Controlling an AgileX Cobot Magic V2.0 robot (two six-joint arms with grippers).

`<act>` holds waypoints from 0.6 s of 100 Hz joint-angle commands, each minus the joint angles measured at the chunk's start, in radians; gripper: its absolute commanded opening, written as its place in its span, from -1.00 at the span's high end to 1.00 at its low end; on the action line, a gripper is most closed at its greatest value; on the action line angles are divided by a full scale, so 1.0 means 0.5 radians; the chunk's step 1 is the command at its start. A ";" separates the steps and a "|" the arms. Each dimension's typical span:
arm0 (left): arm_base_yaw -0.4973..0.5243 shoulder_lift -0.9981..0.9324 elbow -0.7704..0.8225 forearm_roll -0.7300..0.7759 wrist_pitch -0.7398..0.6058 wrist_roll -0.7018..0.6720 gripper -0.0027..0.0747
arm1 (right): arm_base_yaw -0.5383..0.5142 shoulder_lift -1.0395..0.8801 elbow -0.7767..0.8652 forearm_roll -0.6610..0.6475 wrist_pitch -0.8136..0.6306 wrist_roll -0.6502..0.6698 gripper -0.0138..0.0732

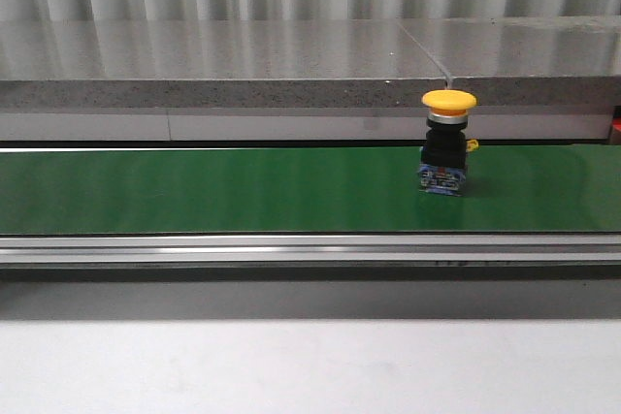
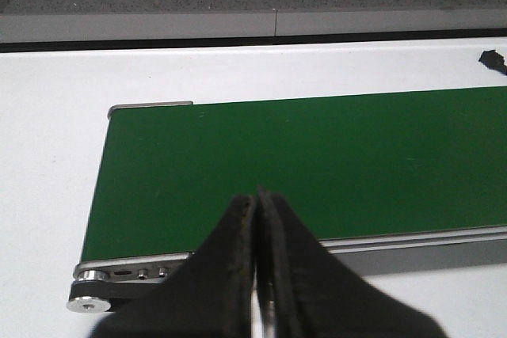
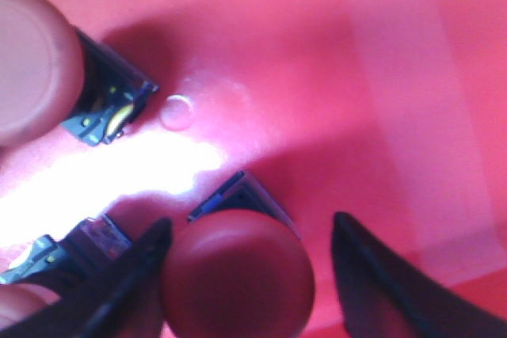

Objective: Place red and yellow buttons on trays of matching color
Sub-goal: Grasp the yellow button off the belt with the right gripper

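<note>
A yellow button (image 1: 448, 143) with a black body stands upright on the green belt (image 1: 243, 191), right of centre. Neither gripper shows in the front view. My left gripper (image 2: 257, 195) is shut with nothing in it, hovering over the near edge of the green belt (image 2: 317, 164) close to its end. My right gripper (image 3: 249, 231) is open inside the red tray (image 3: 317, 77). A red button (image 3: 238, 275) sits between its fingers, against one finger and apart from the other. Two more red buttons (image 3: 32, 61) (image 3: 24, 306) lie in that tray. The yellow tray is out of view.
A grey stone ledge (image 1: 291, 65) runs behind the belt, and the belt's metal rail (image 1: 291, 249) runs along its front. White tabletop (image 2: 47, 156) surrounds the belt's end roller (image 2: 91, 279). A small black item (image 2: 493, 59) lies on the white surface.
</note>
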 commanded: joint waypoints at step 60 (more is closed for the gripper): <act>0.000 0.001 -0.055 -0.037 -0.146 -0.008 0.98 | -0.046 -0.573 -0.204 0.012 0.111 -0.047 -0.50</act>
